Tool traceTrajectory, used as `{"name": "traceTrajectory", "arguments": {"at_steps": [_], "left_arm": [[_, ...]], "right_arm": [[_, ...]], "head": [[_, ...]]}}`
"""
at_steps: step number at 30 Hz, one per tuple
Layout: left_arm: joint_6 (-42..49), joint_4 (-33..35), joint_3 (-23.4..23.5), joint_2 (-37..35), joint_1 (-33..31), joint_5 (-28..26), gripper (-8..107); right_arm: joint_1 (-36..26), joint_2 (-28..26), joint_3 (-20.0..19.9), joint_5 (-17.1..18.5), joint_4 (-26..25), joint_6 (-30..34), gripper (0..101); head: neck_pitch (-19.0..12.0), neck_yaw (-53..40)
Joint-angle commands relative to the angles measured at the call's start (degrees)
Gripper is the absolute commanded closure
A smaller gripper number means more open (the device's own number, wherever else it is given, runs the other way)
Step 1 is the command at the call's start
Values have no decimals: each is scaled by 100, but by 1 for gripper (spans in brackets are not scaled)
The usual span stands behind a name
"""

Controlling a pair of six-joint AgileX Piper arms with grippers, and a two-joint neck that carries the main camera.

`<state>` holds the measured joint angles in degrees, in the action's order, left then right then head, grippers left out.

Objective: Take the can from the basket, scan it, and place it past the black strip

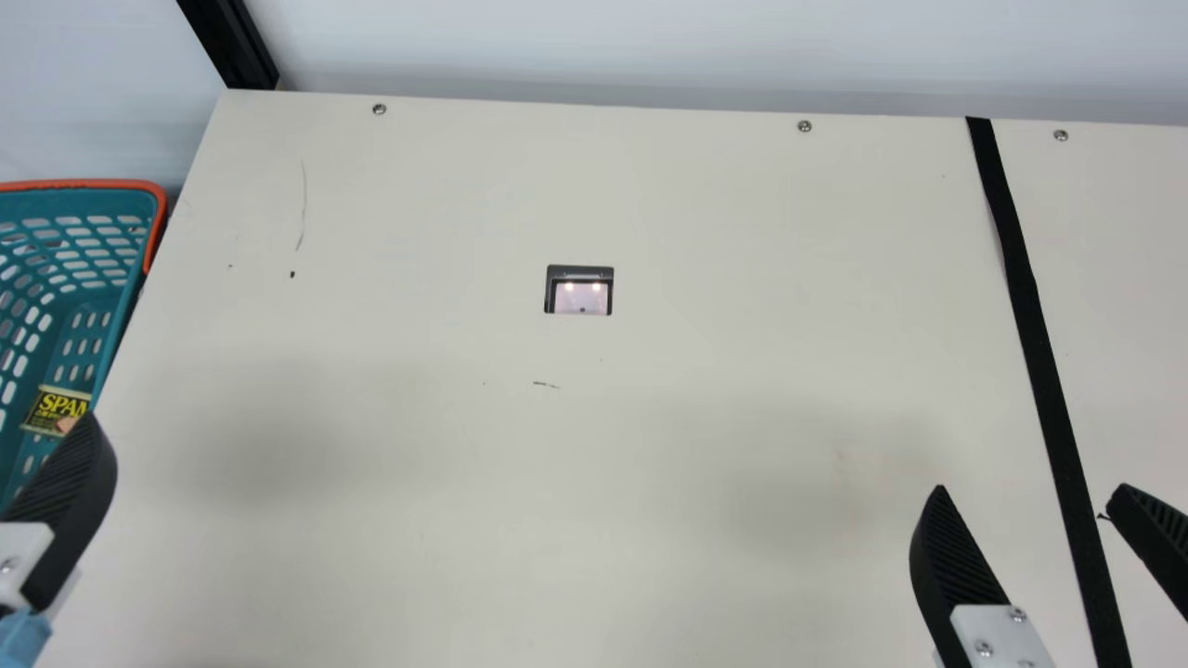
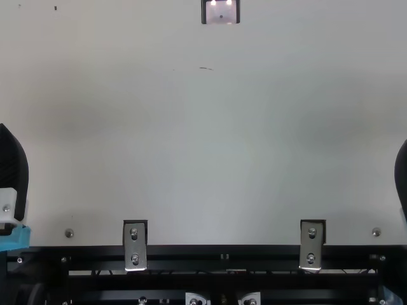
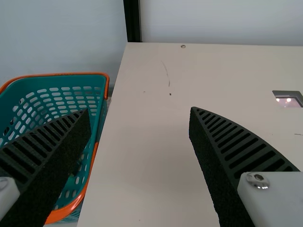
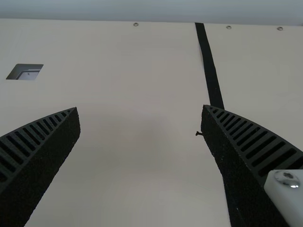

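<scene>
Flat, matt cream bench: round metal screw heads are set along the far edge. A thin, curved grey scratch marks the far left area. Smooth, pale blue-grey wall: located beyond the far edge. Straight black post: positioned at the far left corner. Lighting: diffuse, with soft grey shadows on the bench surface.

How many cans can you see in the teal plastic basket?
1: a dark rectangular can with yellow lettering, inside the basket, toward the table. Others may be hidden behind its wall or the black left claw.
</scene>
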<state>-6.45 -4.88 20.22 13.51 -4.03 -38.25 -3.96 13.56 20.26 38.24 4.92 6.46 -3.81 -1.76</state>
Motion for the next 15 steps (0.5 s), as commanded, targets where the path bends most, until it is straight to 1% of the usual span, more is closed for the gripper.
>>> {"name": "traceTrajectory", "arguments": {"at_steps": [1,15], "left_arm": [[0,0,0,0,0,0,9],[0,0,0,0,0,0,9]], "right_arm": [[0,0,0,0,0,0,0],[0,0,0,0,0,0,0]], "head": [[-12,-55],[-12,-55]]}}
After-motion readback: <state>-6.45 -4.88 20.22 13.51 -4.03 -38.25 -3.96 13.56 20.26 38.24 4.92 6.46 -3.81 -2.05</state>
